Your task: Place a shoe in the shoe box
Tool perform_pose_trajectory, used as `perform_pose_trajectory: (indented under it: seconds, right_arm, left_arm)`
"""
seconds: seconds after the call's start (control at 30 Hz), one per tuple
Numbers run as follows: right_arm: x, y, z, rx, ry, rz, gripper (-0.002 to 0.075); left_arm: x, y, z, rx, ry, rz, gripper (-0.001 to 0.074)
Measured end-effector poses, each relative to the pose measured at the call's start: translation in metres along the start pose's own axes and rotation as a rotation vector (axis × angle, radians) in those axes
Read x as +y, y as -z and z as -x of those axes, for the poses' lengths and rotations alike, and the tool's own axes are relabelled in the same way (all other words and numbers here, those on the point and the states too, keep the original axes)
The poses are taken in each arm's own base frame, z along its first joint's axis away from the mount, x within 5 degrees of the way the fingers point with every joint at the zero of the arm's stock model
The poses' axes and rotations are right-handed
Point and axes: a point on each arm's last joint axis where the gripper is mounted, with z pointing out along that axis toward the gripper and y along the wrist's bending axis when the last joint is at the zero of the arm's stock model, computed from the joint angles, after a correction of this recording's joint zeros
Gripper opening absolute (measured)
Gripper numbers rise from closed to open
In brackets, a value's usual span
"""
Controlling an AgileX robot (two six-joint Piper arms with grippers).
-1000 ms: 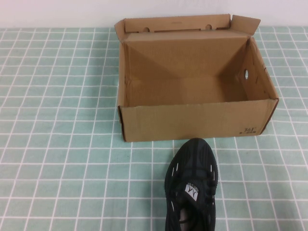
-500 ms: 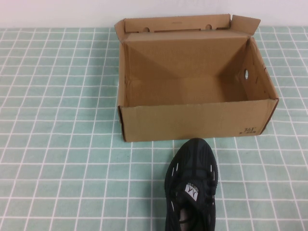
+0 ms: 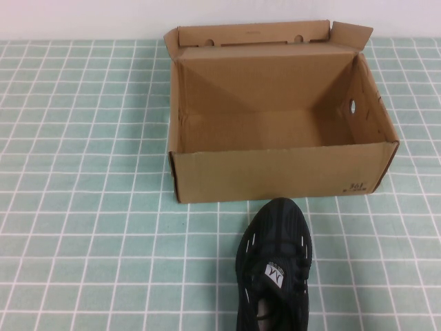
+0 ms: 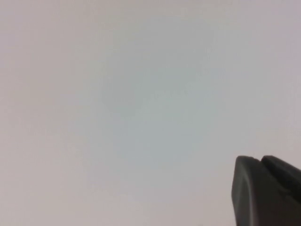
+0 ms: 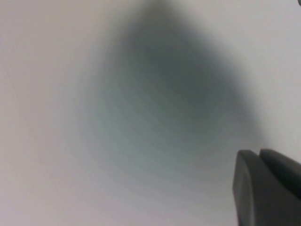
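The black mesh shoe (image 3: 274, 265) lies on the table in the high view, toe towards the shoe box and its heel cut off by the near edge. The brown cardboard shoe box (image 3: 279, 172) stands open just beyond the toe, lid flap (image 3: 255, 34) raised at the back, inside bare. Neither arm shows in the high view. In the left wrist view my left gripper (image 4: 260, 159) shows its two dark fingers pressed together against a blank pale surface. In the right wrist view my right gripper (image 5: 258, 153) shows the same, with a dim shadow beyond it. Both hold nothing.
The table is covered with a green and white checked cloth (image 3: 83, 207). A white wall runs along the back behind the box. The box has a round hole (image 3: 352, 107) in its right wall.
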Motion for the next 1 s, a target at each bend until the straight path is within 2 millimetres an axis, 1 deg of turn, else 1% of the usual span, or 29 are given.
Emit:
perform_pose_trajectory:
  seconds: [0.1, 0.17, 0.23, 0.3, 0.33, 0.4, 0.5, 0.53, 0.6, 0.63, 0.7, 0.77, 0.8, 0.87, 0.93, 1.0]
  right_arm:
    - [0.013, -0.004, 0.025, -0.098, -0.012, 0.038, -0.0007]
    - [0.023, -0.006, 0.04, -0.146, 0.001, 0.074, -0.0007]
    - [0.034, -0.008, 0.056, -0.193, 0.022, 0.112, -0.0007]
    - [0.046, -0.009, 0.071, -0.217, 0.034, 0.148, -0.0007]
    - [0.05, -0.011, 0.075, -0.205, 0.035, 0.163, -0.0007]
    - [0.061, -0.015, 0.085, -0.165, 0.042, 0.188, -0.0007]
    - [0.075, -0.027, 0.09, -0.037, 0.058, 0.201, -0.0007]
    - [0.078, -0.032, 0.09, 0.006, 0.062, 0.201, -0.0007]
    - [0.084, -0.045, 0.086, 0.117, 0.073, 0.194, -0.0007]
    - [0.086, -0.05, 0.084, 0.169, 0.078, 0.19, -0.0007]
    - [0.088, -0.066, 0.072, 0.3, 0.082, 0.17, -0.0007]
    - [0.088, -0.079, 0.058, 0.429, 0.084, 0.147, -0.0007]
    - [0.088, -0.085, 0.049, 0.502, 0.076, 0.133, -0.0007]
    - [0.085, -0.096, 0.032, 0.62, 0.069, 0.118, -0.0007]
    - [0.082, -0.102, 0.016, 0.741, 0.061, 0.117, -0.0007]
    - [0.08, -0.105, -0.003, 0.881, 0.064, 0.127, -0.0007]
  left_arm:
    - [-0.006, 0.003, 0.023, -0.25, 0.052, -0.076, -0.0004]
    - [-0.009, 0.006, 0.037, -0.383, 0.081, -0.115, -0.0004]
    - [-0.011, 0.007, 0.055, -0.471, 0.119, -0.128, -0.0004]
    - [-0.014, 0.006, 0.078, -0.532, 0.147, -0.134, -0.0004]
    - [-0.016, 0.005, 0.087, -0.538, 0.155, -0.132, -0.0004]
    - [-0.02, 0.003, 0.11, -0.552, 0.165, -0.135, -0.0004]
    - [-0.028, 0.005, 0.145, -0.577, 0.167, -0.142, -0.0004]
    - [-0.029, 0.007, 0.154, -0.586, 0.167, -0.145, -0.0004]
    - [-0.034, 0.011, 0.176, -0.616, 0.172, -0.155, -0.0004]
    - [-0.036, 0.013, 0.184, -0.618, 0.172, -0.156, -0.0004]
    - [-0.04, 0.016, 0.201, -0.598, 0.173, -0.151, -0.0004]
    - [-0.042, 0.013, 0.212, -0.524, 0.177, -0.13, -0.0004]
    - [-0.042, 0.009, 0.214, -0.458, 0.179, -0.111, -0.0004]
    - [-0.042, 0.0, 0.21, -0.307, 0.183, -0.066, -0.0004]
    - [-0.039, -0.01, 0.199, -0.129, 0.186, -0.013, -0.0004]
    - [-0.036, -0.015, 0.186, 0.021, 0.18, 0.033, -0.0004]
